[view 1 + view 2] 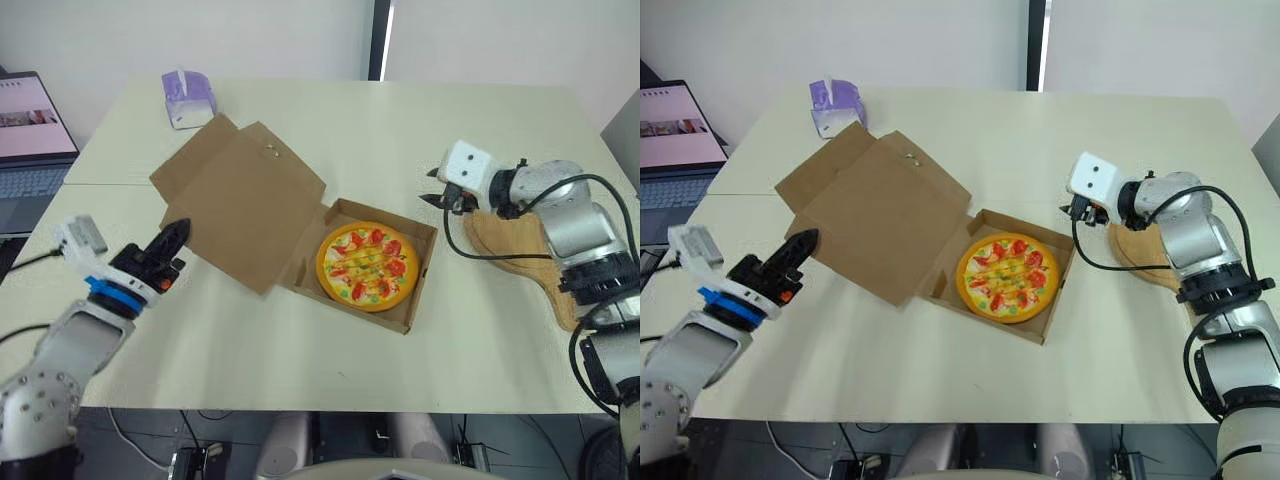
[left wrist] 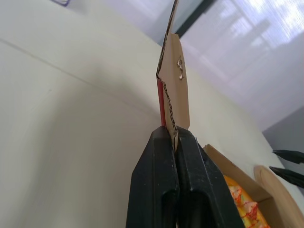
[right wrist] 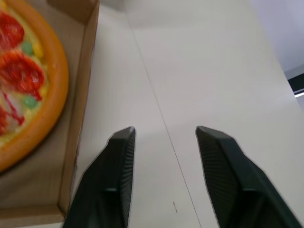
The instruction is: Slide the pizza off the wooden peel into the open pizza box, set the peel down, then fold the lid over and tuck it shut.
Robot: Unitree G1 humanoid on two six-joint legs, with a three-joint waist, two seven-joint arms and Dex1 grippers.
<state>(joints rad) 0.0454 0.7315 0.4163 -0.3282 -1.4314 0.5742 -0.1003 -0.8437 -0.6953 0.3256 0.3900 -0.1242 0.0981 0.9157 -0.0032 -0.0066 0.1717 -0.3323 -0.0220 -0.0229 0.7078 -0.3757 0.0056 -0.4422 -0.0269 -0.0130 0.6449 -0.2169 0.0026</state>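
Pizza (image 1: 368, 265) sits boxed; left fingers (image 2: 156, 180) together at lid (image 1: 240, 200) edge, right fingers (image 3: 114, 175) apart, peel (image 1: 500, 238) half-hidden.

Peel (image 1: 505, 238): far part hidden under right arm, cable across it. Laptop (image 1: 30, 140) cut by pic's left edge; screen too small to read. Wrist views: pizza (image 3: 28, 80) blurred, cut off at edge; lid (image 2: 175, 85) seen edge-on, lower end lost btw left fingers (image 2: 156, 180).

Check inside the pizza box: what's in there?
The pizza lies flat in the pizza box, its lid open, bare cardboard around it. The floor beneath is hidden.
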